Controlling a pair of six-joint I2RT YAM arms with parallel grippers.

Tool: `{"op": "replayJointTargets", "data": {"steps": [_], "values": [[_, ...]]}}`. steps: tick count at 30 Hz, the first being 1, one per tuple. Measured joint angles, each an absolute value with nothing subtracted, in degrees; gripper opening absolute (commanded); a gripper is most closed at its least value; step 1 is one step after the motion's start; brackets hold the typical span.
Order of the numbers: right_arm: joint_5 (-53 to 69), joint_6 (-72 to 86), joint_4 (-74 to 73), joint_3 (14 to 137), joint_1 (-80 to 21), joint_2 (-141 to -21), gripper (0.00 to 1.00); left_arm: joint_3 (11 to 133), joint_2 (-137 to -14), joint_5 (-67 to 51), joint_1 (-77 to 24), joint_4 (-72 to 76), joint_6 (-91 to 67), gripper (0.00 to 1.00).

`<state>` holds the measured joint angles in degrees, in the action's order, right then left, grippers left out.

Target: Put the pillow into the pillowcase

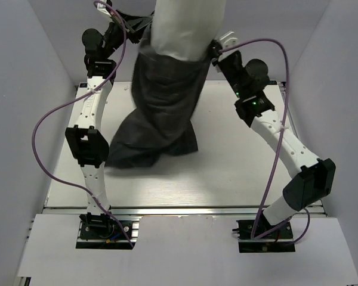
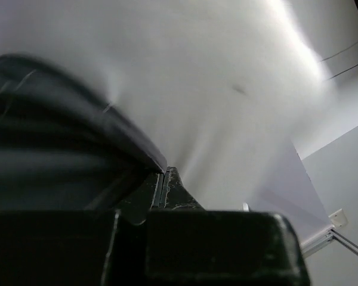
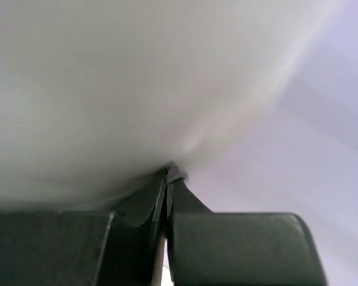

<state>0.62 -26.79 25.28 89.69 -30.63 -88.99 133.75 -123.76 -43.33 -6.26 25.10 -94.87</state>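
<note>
- The left gripper (image 2: pixel 165 174) is seen clenched, its jaws pressed together on the rim of the dark charcoal-grey soft fabric pillowcase (image 1: pixel 161 107), which spreads to the left of the jaws.
- The right gripper (image 3: pixel 169 173) is likewise clenched, and a small grey fold of the pillowcase is pinched at its jaw tips.
- The large plump off-white fabric pillow (image 1: pixel 182 27) is found between the two pairs of jaws, bulging just beyond them, its lower part sheathed in the pillowcase.
- Below the jaws, the pillowcase's far end is draped on the pale table (image 1: pixel 227 173).
</note>
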Motion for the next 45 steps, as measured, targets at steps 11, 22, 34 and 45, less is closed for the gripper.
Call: {"op": "replayJointTargets", "data": {"steps": [11,22,34,45], "values": [[3.73,-36.93,22.46,71.85,-68.77,-74.85,0.00,132.68,-123.72,-49.60,-6.81,25.17,-95.22,0.00],[-7.77,-26.72,16.36,92.31,-26.52,-93.45,0.00,132.38,-123.02,-44.58,-5.50,26.13,-95.00,0.00],[1.58,-33.01,21.06,97.03,-38.28,-92.27,0.00,132.75,-123.90,-46.37,-6.81,27.20,-95.37,0.00],[-3.07,-37.21,20.08,87.81,-46.37,-86.78,0.00,133.25,-124.20,-45.98,-6.28,27.44,-96.49,0.00]]}}
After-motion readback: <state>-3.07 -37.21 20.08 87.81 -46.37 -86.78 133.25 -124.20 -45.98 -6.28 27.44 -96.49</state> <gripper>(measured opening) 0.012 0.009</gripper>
